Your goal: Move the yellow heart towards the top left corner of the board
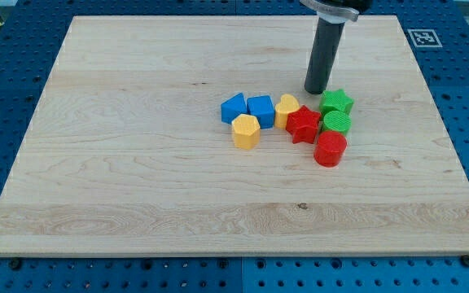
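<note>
The yellow heart [286, 108] lies near the board's middle, pressed between a blue cube [260, 110] on its left and a red star [304, 125] on its lower right. My tip [315, 90] rests on the board just up and to the right of the yellow heart, a small gap from it, and just left of the green star [336, 102]. The rod rises from there to the view's top.
A blue block [233, 107] and a yellow hexagon [246, 131] sit left of the heart. A green round block [335, 123] and a red cylinder [330, 149] sit to its right. The wooden board [137, 163] lies on a blue perforated table.
</note>
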Controlling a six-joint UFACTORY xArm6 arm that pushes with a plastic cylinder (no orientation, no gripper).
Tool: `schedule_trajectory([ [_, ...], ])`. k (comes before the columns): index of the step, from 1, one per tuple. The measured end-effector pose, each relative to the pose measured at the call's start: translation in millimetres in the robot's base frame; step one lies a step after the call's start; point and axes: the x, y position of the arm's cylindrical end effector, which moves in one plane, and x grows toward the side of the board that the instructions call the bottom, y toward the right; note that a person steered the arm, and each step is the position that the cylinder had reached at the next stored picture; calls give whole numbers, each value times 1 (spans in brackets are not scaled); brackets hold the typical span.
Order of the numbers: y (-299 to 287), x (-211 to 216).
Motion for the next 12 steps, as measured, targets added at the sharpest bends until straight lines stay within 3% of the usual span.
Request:
schedule_trajectory([
  [4, -184, 16],
  [5, -185, 41],
  [7, -162, 136],
  [8, -91, 140],
  [9, -40, 121],
  [12, -38, 40],
])
